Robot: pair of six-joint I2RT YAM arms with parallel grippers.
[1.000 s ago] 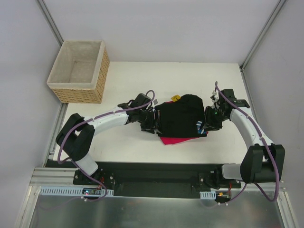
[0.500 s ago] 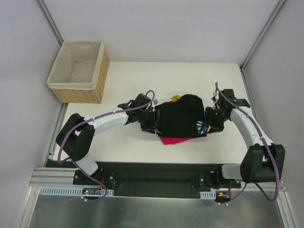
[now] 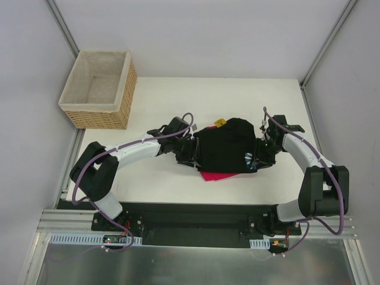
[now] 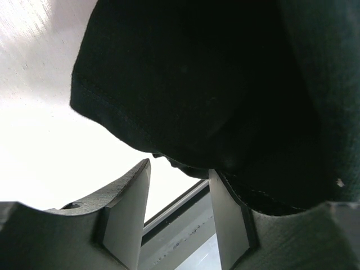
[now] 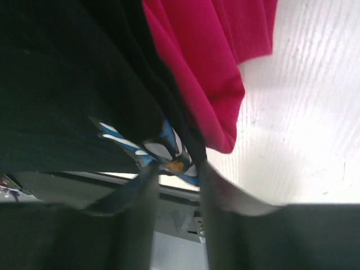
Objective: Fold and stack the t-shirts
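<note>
Folded black t-shirt (image 3: 225, 145) spans left-right atop the red t-shirt (image 3: 217, 176)

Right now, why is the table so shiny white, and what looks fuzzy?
Left wrist view: light washes the table to white, and the black shirt goes very dark. Right wrist view: the right gripper is blurry; the pinkish-red shirt is sharp.

Bare table (image 3: 237, 98) lies open beyond the stacked t-shirts (image 3: 228, 142); the basket (image 3: 98, 116) blocks the far-left corner
</note>
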